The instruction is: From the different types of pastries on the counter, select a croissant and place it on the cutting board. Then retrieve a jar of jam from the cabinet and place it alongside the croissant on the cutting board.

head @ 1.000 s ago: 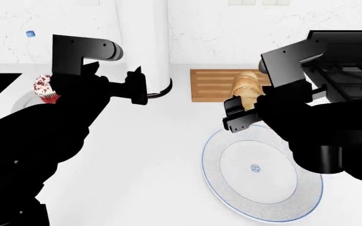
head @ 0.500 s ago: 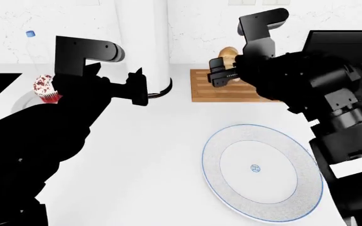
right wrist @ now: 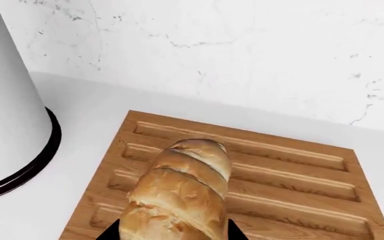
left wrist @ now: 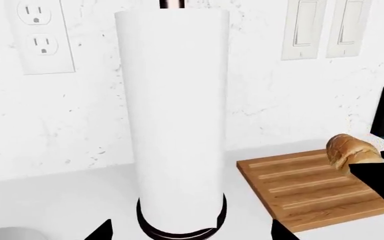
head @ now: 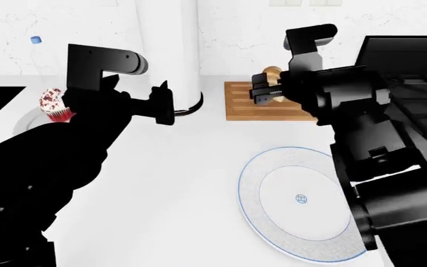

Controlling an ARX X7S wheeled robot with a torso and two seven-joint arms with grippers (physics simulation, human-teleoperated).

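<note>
My right gripper (head: 266,89) is shut on the golden-brown croissant (head: 271,74) and holds it over the grooved wooden cutting board (head: 244,108). In the right wrist view the croissant (right wrist: 182,192) sits between the fingers above the board (right wrist: 292,180). In the left wrist view the croissant (left wrist: 351,150) hangs above the board (left wrist: 305,190). My left gripper (head: 162,103) is open and empty, next to the tall white cylinder (head: 167,44). The cupcake (head: 53,103) sits at the far left. The jar of jam is out of view.
A round white blue-rimmed plate (head: 273,222) lies on the white counter (head: 169,189) in front. The white cylinder on a dark base (left wrist: 175,125) stands left of the board. A black stove (head: 410,61) is at the right. A plastic bottle (head: 35,41) stands far left.
My right gripper carried the croissant from near the plate up and back over the cutting board, then lowered it slightly. The left arm has barely moved.
</note>
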